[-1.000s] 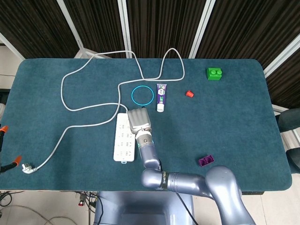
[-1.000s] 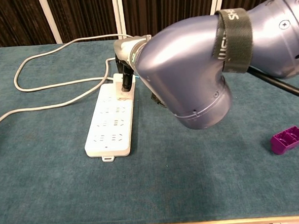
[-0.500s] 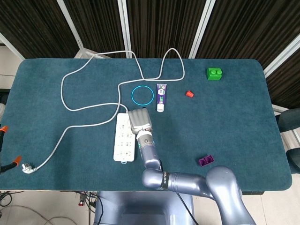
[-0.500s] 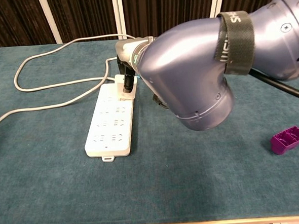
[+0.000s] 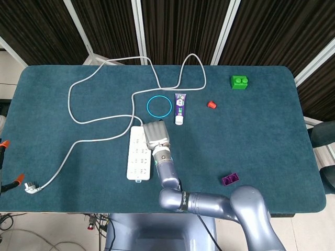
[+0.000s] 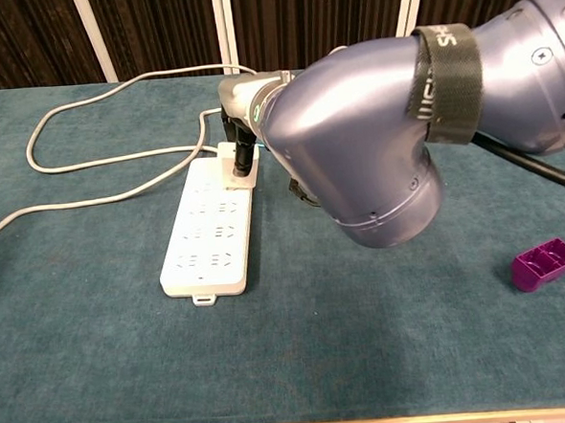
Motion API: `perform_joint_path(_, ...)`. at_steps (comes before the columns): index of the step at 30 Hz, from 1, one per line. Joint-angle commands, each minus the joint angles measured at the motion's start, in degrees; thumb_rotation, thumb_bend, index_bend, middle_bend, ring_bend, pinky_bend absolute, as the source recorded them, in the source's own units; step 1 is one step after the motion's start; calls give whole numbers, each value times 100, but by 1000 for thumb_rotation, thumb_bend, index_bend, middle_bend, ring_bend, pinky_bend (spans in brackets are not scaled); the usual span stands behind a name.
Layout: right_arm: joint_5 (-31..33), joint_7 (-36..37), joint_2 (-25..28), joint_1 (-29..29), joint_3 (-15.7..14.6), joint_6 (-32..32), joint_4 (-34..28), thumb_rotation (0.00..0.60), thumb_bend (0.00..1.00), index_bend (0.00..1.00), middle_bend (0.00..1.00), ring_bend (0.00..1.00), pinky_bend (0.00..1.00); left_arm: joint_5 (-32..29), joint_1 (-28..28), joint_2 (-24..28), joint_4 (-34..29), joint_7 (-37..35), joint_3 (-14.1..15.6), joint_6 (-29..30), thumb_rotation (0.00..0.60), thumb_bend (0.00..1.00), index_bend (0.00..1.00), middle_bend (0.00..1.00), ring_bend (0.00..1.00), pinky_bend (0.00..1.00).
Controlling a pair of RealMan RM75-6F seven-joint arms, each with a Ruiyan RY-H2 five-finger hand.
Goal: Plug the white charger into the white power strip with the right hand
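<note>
A teal table (image 5: 63,172) fills the head view. The right arm (image 6: 393,128), a large silver-blue shell with a dark strap, reaches forward from the near edge; in the chest view it blocks much of the right side.

The white power strip (image 5: 138,155) lies near the centre, lengthwise away from the robot, with its grey cable (image 5: 94,70) looping over the far left of the table to a plug (image 5: 31,187) near the left front edge. The right hand (image 5: 156,134) sits over the strip's far right corner, back facing the camera, so from above its fingers and anything in them are hidden.

Only the chest view shows underneath: dark fingers (image 6: 244,154) point down, closed around the white charger (image 6: 230,165), which stands upright with its base on the far end of the strip. Whether its pins are fully seated cannot be told.

Only the head view shows the blue ring (image 5: 159,106), toothpaste tube (image 5: 180,108), green block (image 5: 239,82) and small red piece (image 5: 211,104) beyond the hand. A purple tray (image 6: 547,261) sits at the right front.

Compared with a second ago, the hand and the charger are in the same place.

The left hand's fingers show at the left edge of the head view.
</note>
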Motion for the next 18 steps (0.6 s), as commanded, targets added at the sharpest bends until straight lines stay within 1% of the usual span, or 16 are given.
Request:
perform_joint_path(1, -10, 1, -10, 5, -1, -9, 10, 600, 471, 724, 566, 544, 344, -1, 0, 1, 2, -2, -1, 0, 600, 153, 102, 0, 0, 0)
perform_joint_path(18, -153, -73, -173, 143, -19, -35, 154, 600, 470, 734, 566, 544, 344, -25, -1, 16, 3, -33, -12, -13, 600, 154, 102, 0, 0, 0)
